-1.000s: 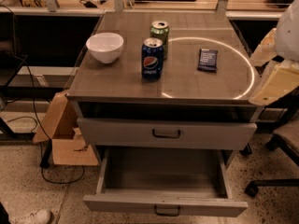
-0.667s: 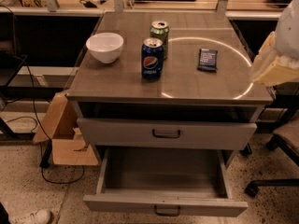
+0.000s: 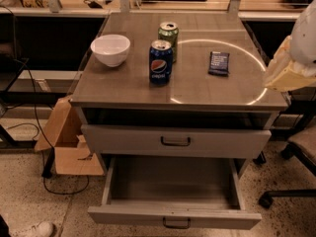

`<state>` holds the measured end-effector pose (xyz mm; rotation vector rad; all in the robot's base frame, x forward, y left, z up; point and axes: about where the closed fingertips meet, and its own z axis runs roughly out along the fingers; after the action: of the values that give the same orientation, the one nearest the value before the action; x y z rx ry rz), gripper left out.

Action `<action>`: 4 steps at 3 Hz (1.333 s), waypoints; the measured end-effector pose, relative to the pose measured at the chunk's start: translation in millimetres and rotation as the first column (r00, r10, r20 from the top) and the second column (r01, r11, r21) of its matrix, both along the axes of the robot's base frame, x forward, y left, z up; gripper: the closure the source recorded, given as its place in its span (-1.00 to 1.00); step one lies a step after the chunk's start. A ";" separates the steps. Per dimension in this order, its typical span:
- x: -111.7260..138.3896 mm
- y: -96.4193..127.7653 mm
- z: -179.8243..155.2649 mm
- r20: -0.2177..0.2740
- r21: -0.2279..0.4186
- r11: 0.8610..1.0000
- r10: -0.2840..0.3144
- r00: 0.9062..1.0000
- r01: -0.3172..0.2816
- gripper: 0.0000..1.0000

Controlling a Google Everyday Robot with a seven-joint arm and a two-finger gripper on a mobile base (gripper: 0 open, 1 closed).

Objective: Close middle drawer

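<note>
Speckled office floor, grey cabinet, one drawer pulled far out toward the near side.
At the right edge the gripper point(image 3: 290, 68) hangs beside the cabinet top point(image 3: 123, 85); it is closed. It is well above the middle drawer point(image 3: 173, 215), which sits low and near, under the closed taller drawer point(image 3: 222, 142). Coming down, the arm would likely stay clear of the dark packet point(image 3: 218, 63) and the Pepsi can point(image 3: 160, 61). A push off-centre on that low front may skew the drawer on its rails and jam it, and a hard shove could shake the cans over.
</note>
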<state>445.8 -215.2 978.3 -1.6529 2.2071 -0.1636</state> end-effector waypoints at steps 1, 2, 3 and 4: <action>5.6 -4.7 -43.9 -0.001 -0.007 0.999 -0.053 0.999 0.053 1.00; 0.6 -11.0 -119.3 -0.061 -0.035 0.995 -0.096 0.994 0.094 1.00; -6.4 -17.1 -163.8 -0.117 -0.059 0.992 -0.116 0.986 0.109 1.00; -8.1 -17.5 -166.6 -0.122 -0.061 0.992 -0.116 0.986 0.109 1.00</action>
<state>437.7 -232.7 811.7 -1.6069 2.4117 -0.1549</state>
